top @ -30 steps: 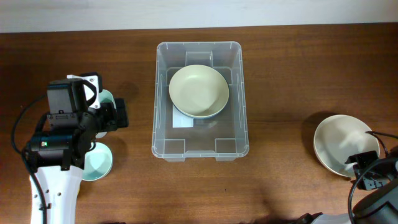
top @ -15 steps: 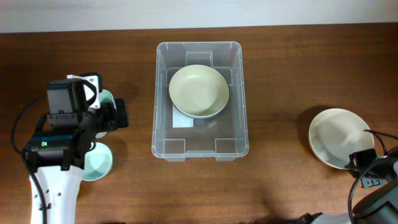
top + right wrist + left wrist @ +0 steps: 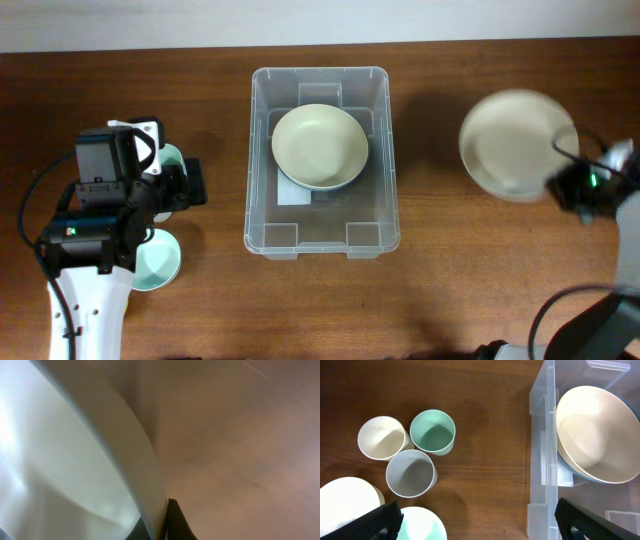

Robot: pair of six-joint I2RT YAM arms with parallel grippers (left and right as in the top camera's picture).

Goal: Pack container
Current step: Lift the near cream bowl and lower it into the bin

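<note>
The clear plastic container (image 3: 258,160) stands mid-table with a cream bowl (image 3: 319,147) inside it. To its right my right gripper (image 3: 573,186) is shut on the rim of a cream bowl (image 3: 515,143), which hangs blurred above the wood. In the right wrist view the bowl's wall (image 3: 100,435) fills the left side, and the right gripper (image 3: 161,521) pinches its edge. My left gripper (image 3: 182,188) is open left of the container, holding nothing. Its wrist view shows the left gripper (image 3: 480,527), the container's wall (image 3: 540,450) and the cream bowl (image 3: 597,435) inside.
Left of the container stand a cream cup (image 3: 381,437), a mint cup (image 3: 433,431) and a grey cup (image 3: 411,473). A white bowl (image 3: 345,505) and a mint bowl (image 3: 420,527) lie under my left gripper. Bare wood lies between the container and the cream bowl.
My right gripper shut on the cream bowl's rim, lifted it off the table and carried it toward the far side and left. The left arm has not moved.
</note>
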